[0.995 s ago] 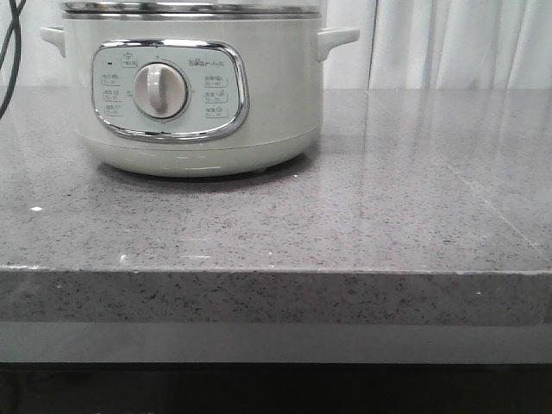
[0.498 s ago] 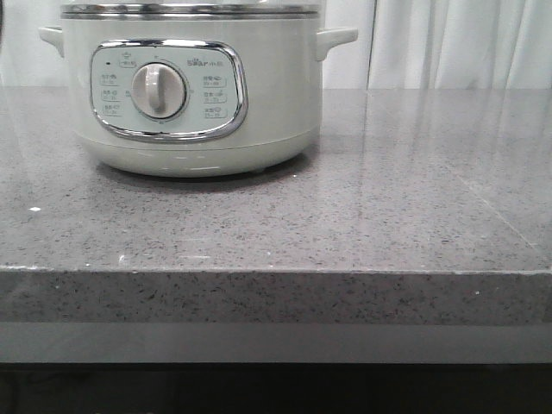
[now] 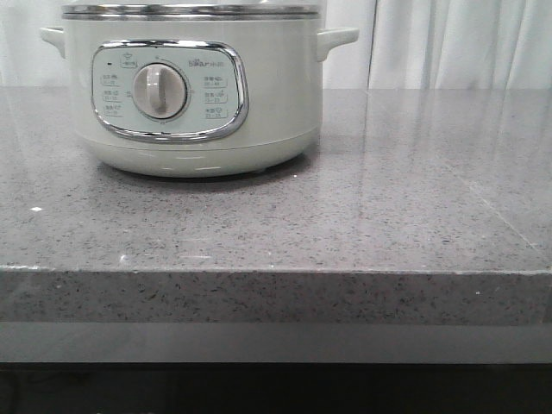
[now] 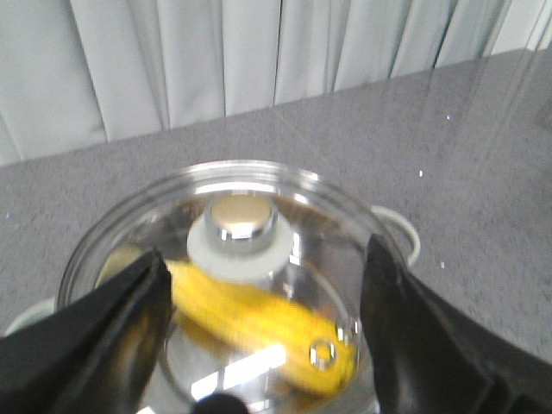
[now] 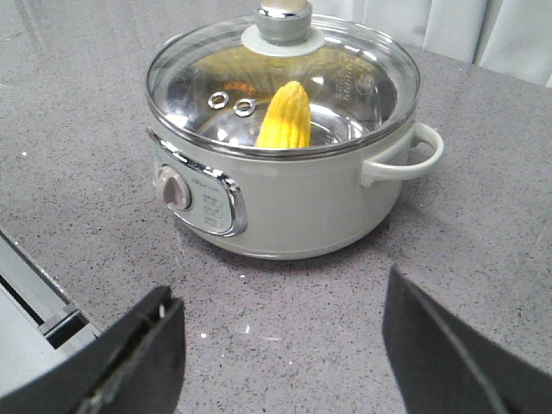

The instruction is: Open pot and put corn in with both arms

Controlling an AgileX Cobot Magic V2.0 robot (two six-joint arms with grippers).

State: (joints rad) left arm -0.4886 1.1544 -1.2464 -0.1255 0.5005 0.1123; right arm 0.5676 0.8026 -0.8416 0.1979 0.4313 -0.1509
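Large round pale-green electric pot (image 3: 194, 90) unmoved since earlier; yellow corn cob (image 5: 285, 116) inside under glass lid (image 4: 233, 226). Left gripper (image 4: 263, 319), right gripper (image 5: 280, 345) spread, empty.

The pot (image 3: 191, 95) stands on the surface (image 3: 388, 198) toward its left and back, dial (image 3: 159, 90) facing front, lid (image 5: 285, 73) on it, the corn (image 5: 285, 116) inside, curtain (image 3: 457, 43) behind.
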